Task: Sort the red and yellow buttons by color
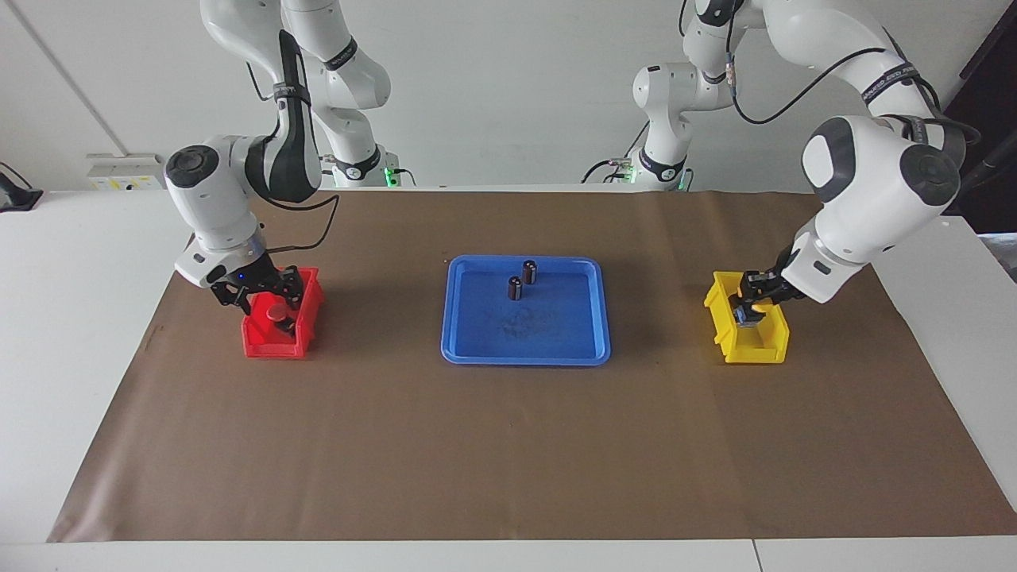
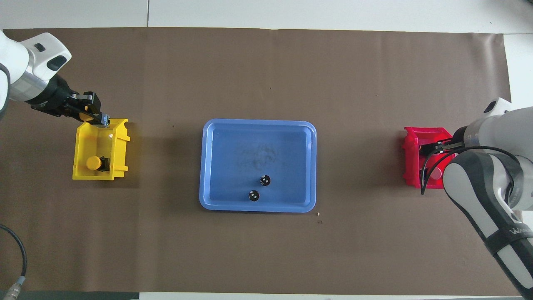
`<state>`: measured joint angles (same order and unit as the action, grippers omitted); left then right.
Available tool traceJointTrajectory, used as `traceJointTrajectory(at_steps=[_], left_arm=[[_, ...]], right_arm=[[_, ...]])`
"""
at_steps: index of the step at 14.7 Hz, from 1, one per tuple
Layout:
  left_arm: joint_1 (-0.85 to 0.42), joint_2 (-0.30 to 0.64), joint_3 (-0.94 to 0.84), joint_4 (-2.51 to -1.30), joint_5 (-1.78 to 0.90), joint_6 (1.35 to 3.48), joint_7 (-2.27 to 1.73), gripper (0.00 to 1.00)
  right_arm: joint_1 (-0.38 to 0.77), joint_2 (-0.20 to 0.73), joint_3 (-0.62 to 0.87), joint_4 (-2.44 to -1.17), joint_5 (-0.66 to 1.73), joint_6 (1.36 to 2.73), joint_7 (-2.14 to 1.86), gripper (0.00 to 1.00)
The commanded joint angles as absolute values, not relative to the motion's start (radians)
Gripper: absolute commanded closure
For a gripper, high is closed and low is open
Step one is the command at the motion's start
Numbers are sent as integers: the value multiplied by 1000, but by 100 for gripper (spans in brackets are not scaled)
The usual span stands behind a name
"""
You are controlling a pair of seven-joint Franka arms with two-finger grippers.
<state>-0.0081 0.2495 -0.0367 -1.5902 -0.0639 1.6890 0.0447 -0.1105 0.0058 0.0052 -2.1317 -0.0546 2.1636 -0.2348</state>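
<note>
A table covered in matte brown paper (image 1: pixel 508 445) holds a glossy blue plastic tray (image 1: pixel 524 357), rectangular with rounded corners. In the overhead view a boxy yellow bin (image 2: pixel 81 141) sits at nine o'clock from the tray and a matching red bin (image 1: pixel 270 345) at three o'clock. The left gripper (image 1: pixel 751 307) is clamped narrowly on a yellow button (image 2: pixel 86 118) and hangs over the yellow bin's twelve o'clock end. It is well above the bin's rim. Only the overhead view shows the second yellow button (image 2: pixel 92 163), lying on its side in that bin. The right gripper (image 1: pixel 262 298) is over the red bin, just above a round red button (image 1: pixel 278 312) inside; it is open and grips nothing. Two dark cylinders (image 1: pixel 515 287) stand upright near the tray's six o'clock edge.
</note>
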Motion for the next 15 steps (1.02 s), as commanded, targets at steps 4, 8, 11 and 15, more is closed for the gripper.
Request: traceJointTrajectory(at_steps=[4,8,11,15], left_arm=[[26,147,-48,-1846,-46,1897,106,99],[54,126,-48,-1948,-46,2011,149,99],[55,120,-48,-2028,-46,2106,153,99],[54,132,-48,-2055,-46,2149,153,90]], right_arm=[[-97,-34,31,-1780,-37,1733,-120,0],[-97,-49,29,-1634,-38,1534,-92,0],[-113,-40,22,-1592,-35,1502,-94,0],[-146,-28,8,-1563,-31,1476,-98,0]])
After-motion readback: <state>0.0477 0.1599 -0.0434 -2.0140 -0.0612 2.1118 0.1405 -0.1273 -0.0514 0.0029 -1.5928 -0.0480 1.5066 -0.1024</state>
